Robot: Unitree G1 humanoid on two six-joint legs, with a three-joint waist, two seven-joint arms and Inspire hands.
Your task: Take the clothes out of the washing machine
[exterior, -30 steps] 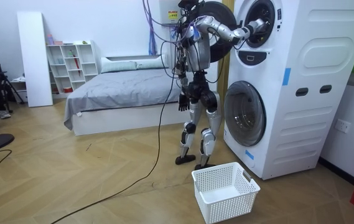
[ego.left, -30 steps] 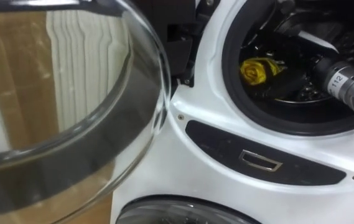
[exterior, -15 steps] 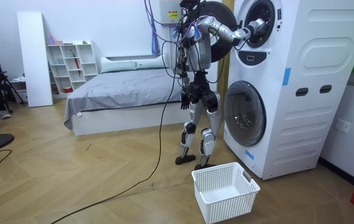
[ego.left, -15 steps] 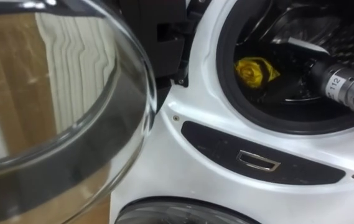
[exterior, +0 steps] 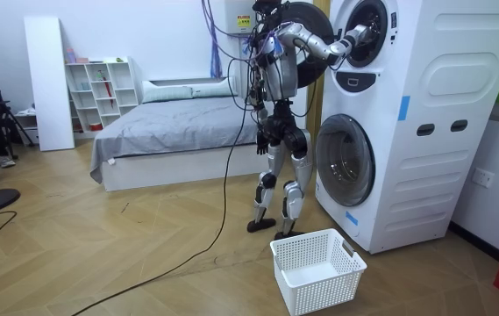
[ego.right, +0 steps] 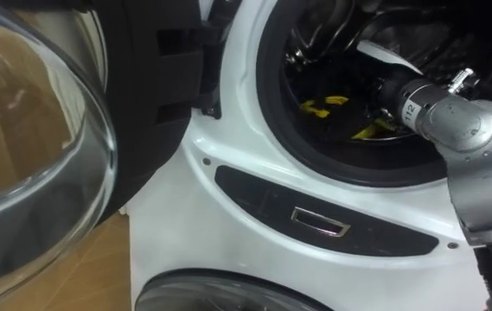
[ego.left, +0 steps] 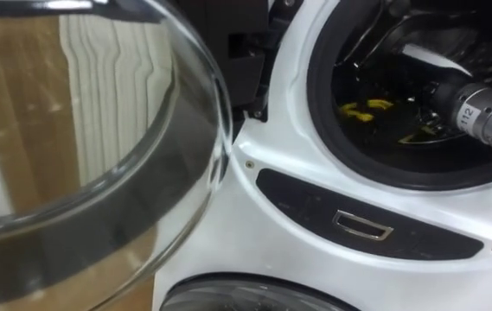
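Note:
A yellow cloth [ego.left: 354, 109] lies inside the upper drum [ego.left: 418, 160] of the white washing machine [exterior: 407, 123]. My right arm reaches in from the right, and my right hand [ego.left: 397, 119] lies over the cloth with dark fingers curled round it. Just thin yellow strips show between them, as in the right eye view [ego.right: 316, 108]. In the room view I stand upright before the machine, right arm raised into the upper opening [exterior: 361, 37]. My left hand [exterior: 260, 140] hangs by my hip.
The upper round glass door [ego.left: 99, 173] stands swung open at my left, close to my head. Below the opening sits a dark panel with a small metal handle [ego.left: 362, 226], then the lower door [exterior: 344, 160]. A white basket [exterior: 317, 268] stands on the floor by my feet.
My right hand has closed down over the yellow cloth, which showed whole a second ago and is now mostly covered. The view itself swayed slightly.

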